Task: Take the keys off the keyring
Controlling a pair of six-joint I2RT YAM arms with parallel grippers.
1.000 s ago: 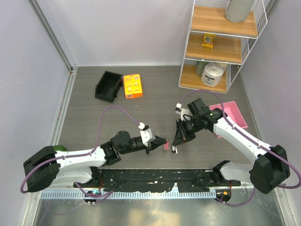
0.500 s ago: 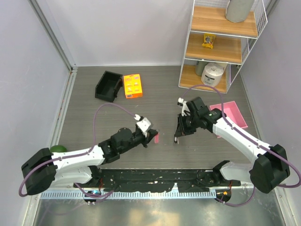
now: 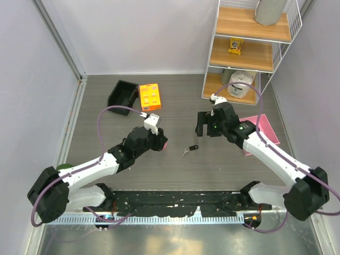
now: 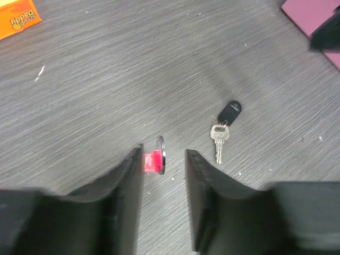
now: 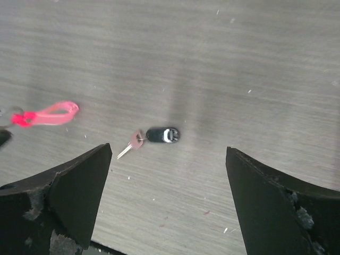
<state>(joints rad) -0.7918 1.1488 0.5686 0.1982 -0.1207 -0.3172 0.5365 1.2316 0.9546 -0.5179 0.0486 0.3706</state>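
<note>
One small bunch of keys (image 3: pixel 188 150) lay on the table (image 3: pixel 175 101), between both arms. The right gripper (image 5: pixel 167 151) gaped wide near it. The left gripper (image 4: pixel 163 152) stood narrowly parted, the pink keyring (image 4: pixel 153 161) at its tips; whether it was pinched, I couldn't tell.

Probably a robotics lab cell — bare pale walls (image 3: pixel 149 37), grey tabletop (image 3: pixel 106 127), a wire shelf (image 3: pixel 260 56) of props.
</note>
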